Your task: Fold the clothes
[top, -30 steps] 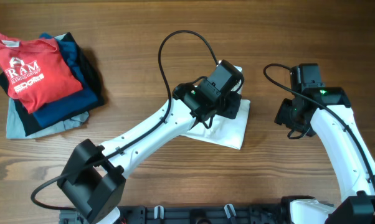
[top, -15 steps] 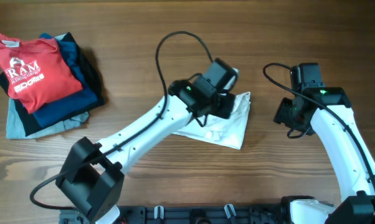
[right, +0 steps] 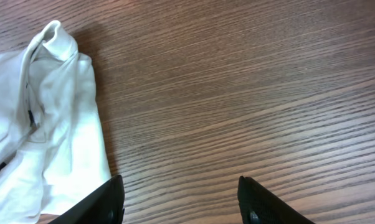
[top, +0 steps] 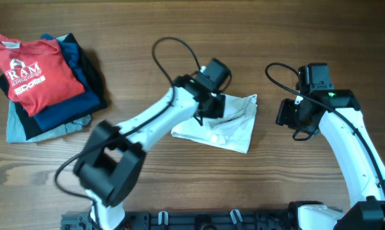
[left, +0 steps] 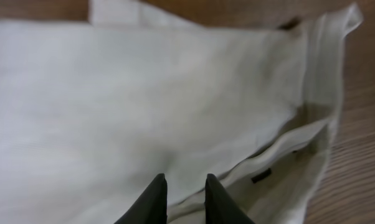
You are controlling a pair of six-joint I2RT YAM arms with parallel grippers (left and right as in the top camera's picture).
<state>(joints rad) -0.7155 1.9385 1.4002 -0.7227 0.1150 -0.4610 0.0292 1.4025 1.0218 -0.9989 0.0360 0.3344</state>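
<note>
The clothes here are one white T-shirt (top: 234, 128), lying folded into a rough rectangle at the middle of the wooden table. It fills the left wrist view (left: 144, 93), with a hemmed edge and a small black tag on the right. My left gripper (top: 212, 105) (left: 181, 177) hovers over the shirt's upper left part. Its jaws stand a narrow gap apart with nothing clamped between them. My right gripper (top: 287, 115) (right: 181, 180) is open over bare wood, just right of the shirt's right edge (right: 50, 124).
A pile of other garments sits at the far left, with a red T-shirt (top: 32, 70) on top of dark blue and grey ones (top: 64, 118). The left arm's black cable (top: 173, 48) loops above the shirt. Wood table (top: 180, 185) surrounds the shirt.
My left gripper has swung left and down across the shirt, uncovering more of it. The shirt's upper right corner now lies rumpled and folded over. The right arm has barely shifted.
</note>
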